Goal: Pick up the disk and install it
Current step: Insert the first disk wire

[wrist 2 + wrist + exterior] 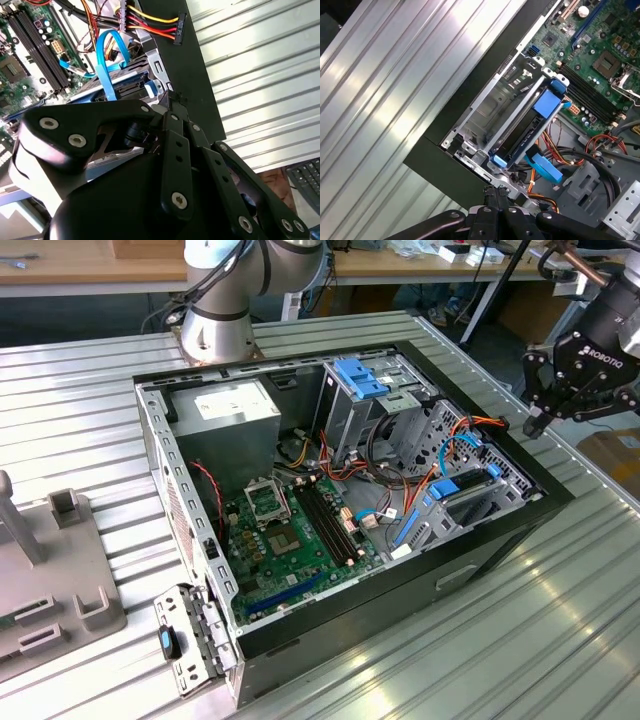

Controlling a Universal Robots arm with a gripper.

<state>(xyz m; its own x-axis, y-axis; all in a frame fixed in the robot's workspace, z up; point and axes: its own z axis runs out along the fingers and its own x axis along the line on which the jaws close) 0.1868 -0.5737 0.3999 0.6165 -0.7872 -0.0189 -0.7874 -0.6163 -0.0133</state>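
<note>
**Item: disk install, current state**

- **Disk** (527, 130): dark slab w/ blue rails, lying in the metal bay (492, 107) at the case (500, 540) corner nearest the gripper. Can't tell if fully seated.
- **Gripper** (540, 410): fingers drawn together, nothing between them. Hangs outside the case at the exterior view's right, above the table (560, 640). In both wrist views the tips sit over the black case wall, just beside the bay.

**Risks (judgement)**
- Fingers closed: no grasp on the rails or tab poss. w/o opening first, and a descent like this would jab the disk or bay frame.
- Tips close to the case wall, so a small lateral error would likely strike or scrape the edge.
- Loose blue cable (107, 65) loops over the bay, and the power plug (178, 27) w/ red/yellow/orange wires drapes near the wall. Either could snag a finger or get pinched under the disk.
- If the disk is only part-seated, an off-centre push may jam the rails.

**Arm pose**
- Base (215, 330) on the table behind the case.
- Wrist enters from the exterior view's upper right, tool pointing straight down beside the bay corner.
</note>
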